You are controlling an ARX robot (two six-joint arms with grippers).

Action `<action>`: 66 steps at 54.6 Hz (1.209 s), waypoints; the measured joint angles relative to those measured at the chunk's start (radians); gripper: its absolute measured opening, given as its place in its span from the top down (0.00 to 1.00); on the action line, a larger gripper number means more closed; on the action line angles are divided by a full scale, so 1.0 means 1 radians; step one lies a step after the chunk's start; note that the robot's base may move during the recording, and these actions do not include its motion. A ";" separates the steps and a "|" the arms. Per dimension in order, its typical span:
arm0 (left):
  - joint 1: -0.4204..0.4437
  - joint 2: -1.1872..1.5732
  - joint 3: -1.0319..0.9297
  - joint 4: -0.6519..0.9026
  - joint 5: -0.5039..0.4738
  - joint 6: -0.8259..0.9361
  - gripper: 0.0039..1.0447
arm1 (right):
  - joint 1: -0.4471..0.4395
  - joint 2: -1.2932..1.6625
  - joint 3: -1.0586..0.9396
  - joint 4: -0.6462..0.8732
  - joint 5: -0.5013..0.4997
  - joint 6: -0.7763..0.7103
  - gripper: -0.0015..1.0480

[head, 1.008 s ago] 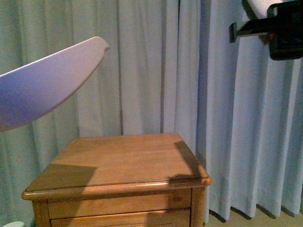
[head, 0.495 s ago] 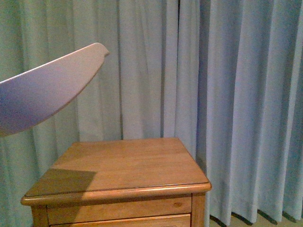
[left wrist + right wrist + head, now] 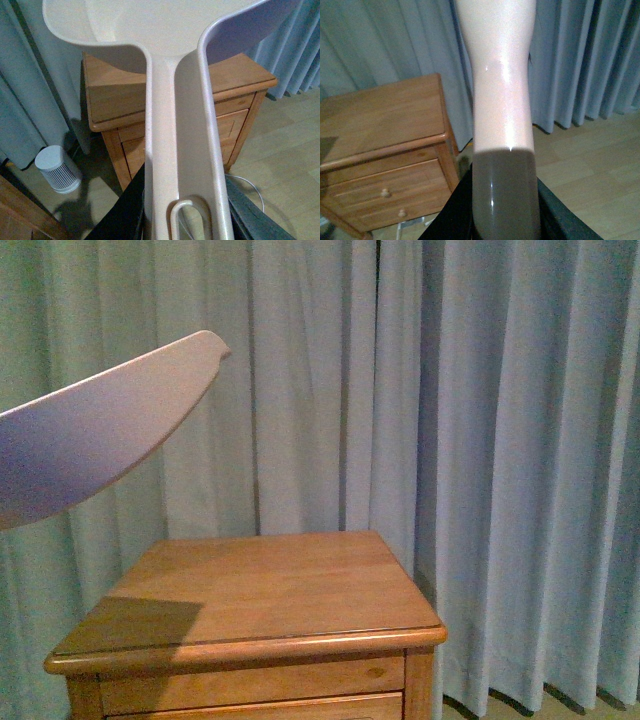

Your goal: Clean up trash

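front: dustpan (image 3: 100, 440) raised on the left, over the stand (image 3: 250, 590); i see no trash.
left wrist: left gripper (image 3: 186, 212) clamped on the dustpan, long axis pointing at the stand.
right wrist: right gripper (image 3: 504, 215) clamped on a pale handle (image 3: 502, 100); no trash either, so i can't call the nearer arm.

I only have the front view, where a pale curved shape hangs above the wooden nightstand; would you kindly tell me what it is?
Observer: It is a beige dustpan; the left wrist view shows its handle clamped between the black fingers of the left gripper.
Operator: Thank you. Is the right gripper holding anything?
Observer: Yes, a pale glossy shaft sits between its fingers in the right wrist view.
Operator: Is anything on the floor by the nightstand?
Observer: A small white ribbed cylinder stands beside it, in the left wrist view.
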 joint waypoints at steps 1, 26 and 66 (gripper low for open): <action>0.000 0.000 0.000 0.000 0.000 0.000 0.75 | -0.009 -0.011 -0.011 0.000 -0.010 0.004 0.81; 0.000 0.000 0.000 0.000 0.000 0.000 0.75 | -0.049 0.000 -0.064 0.042 0.071 0.021 0.81; 0.000 0.000 0.000 0.000 0.000 0.000 0.75 | -0.024 0.029 -0.053 0.042 0.097 0.012 0.81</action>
